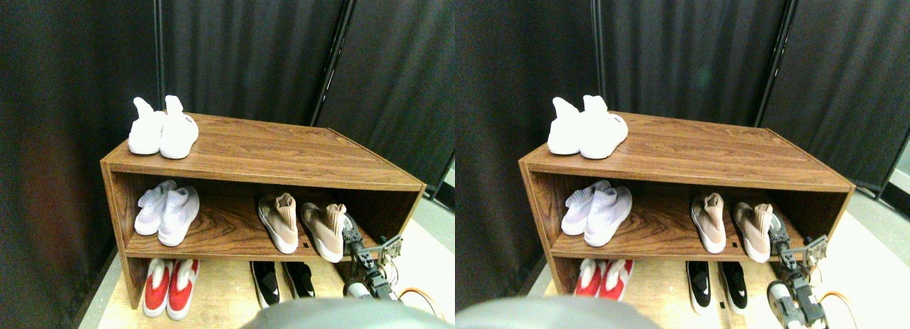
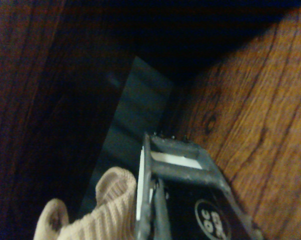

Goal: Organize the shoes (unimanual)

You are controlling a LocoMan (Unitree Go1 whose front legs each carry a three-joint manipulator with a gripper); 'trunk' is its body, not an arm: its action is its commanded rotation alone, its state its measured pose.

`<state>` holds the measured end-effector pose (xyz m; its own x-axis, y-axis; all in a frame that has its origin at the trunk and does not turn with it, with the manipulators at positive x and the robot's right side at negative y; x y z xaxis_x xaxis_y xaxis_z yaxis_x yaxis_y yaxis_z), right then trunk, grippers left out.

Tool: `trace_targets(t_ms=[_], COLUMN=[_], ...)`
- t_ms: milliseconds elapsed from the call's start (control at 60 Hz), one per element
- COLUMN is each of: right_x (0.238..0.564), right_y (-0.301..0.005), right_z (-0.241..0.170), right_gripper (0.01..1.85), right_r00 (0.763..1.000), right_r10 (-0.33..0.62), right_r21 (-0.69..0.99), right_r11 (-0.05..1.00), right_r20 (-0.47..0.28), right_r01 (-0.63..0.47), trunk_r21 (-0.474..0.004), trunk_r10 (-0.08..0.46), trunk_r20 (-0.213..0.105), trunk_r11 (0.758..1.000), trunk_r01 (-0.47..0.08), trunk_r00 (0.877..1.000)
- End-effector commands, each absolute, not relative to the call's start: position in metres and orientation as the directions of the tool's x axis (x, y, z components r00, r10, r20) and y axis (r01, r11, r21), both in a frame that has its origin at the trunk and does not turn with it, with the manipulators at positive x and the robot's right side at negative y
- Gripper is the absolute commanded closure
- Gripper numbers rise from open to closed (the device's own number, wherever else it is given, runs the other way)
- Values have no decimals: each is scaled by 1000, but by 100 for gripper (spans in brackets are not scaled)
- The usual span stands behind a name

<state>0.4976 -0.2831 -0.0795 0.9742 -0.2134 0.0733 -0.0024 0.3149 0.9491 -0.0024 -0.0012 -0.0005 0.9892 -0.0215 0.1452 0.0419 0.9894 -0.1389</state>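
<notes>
The tan-beige knit pair stands on the middle shelf, right of centre: the left shoe (image 1: 279,222) and the right shoe (image 1: 323,229), toes toward me and ribbed collars up. My right gripper (image 1: 350,235) is inside the shelf, right beside the right tan shoe's outer side. In the wrist view that shoe's ribbed collar (image 2: 108,207) lies against the dark jaw frame. The low black pair (image 1: 283,281) with white marks sits on the floor level beneath.
The wooden shoe rack (image 1: 284,155) has a white pair (image 1: 162,128) on top, a pale white pair (image 1: 167,212) at the middle shelf's left and a red pair (image 1: 170,286) at the bottom left. The rack's right wall (image 1: 398,215) is close to my arm. Dark curtains hang behind.
</notes>
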Motion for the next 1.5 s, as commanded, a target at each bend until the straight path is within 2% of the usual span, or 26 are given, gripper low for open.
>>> trace_targets(t_ms=[17, 300, 400, 733, 867, 1117, 1333, 1500], right_x=[500, 504, 504, 502, 503, 502, 501, 495], right_y=[-278, -265, -260, -249, -248, -252, -260, -264], right_z=[-76, -79, -79, -81, -82, -81, -79, -72], right_gripper=[180, 180, 180, 180, 180, 180, 180, 180], right_r00=[972, 974, 971, 971, 971, 957, 963, 960], right_r10=[-206, -204, -217, -214, -211, -264, -233, -238], right_r21=[949, 956, 967, 969, 967, 976, 966, 962], right_r11=[313, 292, 251, 243, 246, 209, 249, 259], right_r20=[111, 100, 102, 109, 114, 118, 133, 151], right_r01=[-42, -37, -46, -55, -60, -63, -73, -88], trunk_r21=[-153, -159, -159, -163, -163, -163, -155, -148], trunk_r10=[10, 18, 19, 24, 22, 19, 10, -3], trunk_r20=[129, 129, 129, 126, 126, 125, 126, 130], trunk_r11=[988, 987, 987, 987, 987, 987, 988, 989], trunk_r01=[10, 3, 2, -3, -2, 2, 9, 23], trunk_r00=[992, 991, 991, 992, 992, 992, 992, 991])
